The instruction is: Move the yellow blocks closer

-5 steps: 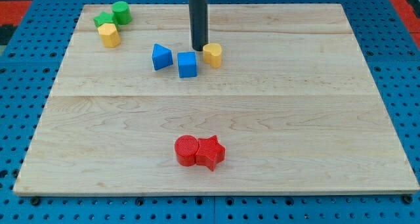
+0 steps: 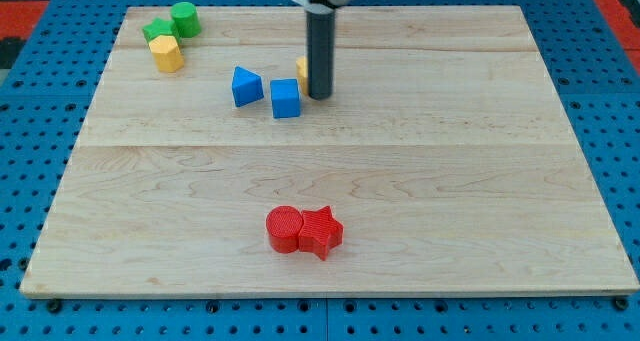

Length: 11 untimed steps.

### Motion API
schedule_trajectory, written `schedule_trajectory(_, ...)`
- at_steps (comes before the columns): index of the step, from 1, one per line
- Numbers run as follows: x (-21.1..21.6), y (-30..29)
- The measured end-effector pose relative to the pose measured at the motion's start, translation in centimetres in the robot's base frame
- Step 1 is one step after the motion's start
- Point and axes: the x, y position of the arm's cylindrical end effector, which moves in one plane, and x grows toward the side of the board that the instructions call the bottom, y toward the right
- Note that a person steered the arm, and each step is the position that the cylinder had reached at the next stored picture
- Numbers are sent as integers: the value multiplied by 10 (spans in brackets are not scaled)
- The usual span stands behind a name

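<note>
We are working without a claw, so it has no state to tell; my tip [image 2: 319, 95] is resting on the desk [image 2: 450, 181], just right of the blue cube [image 2: 285, 98]. The rod, standing upright, is hiding most of one yellow block [image 2: 301, 68]. The other yellow block [image 2: 166, 53] is lying well apart at the view's upper left, so we judge the task is hardly begun.

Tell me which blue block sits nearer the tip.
The blue cube, just to the view's left of my tip. The other blue block lies further left, beyond the cube.
</note>
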Motion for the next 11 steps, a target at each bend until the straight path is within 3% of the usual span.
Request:
schedule_trajectory(1,-38,-1)
schedule_trajectory(3,-38,-56)
schedule_trajectory(6,0,-245)
schedule_trajectory(7,-35,-266)
schedule_trajectory(8,-53,-249)
schedule_trajectory(10,-59,-85)
schedule_trajectory(11,-8,-116)
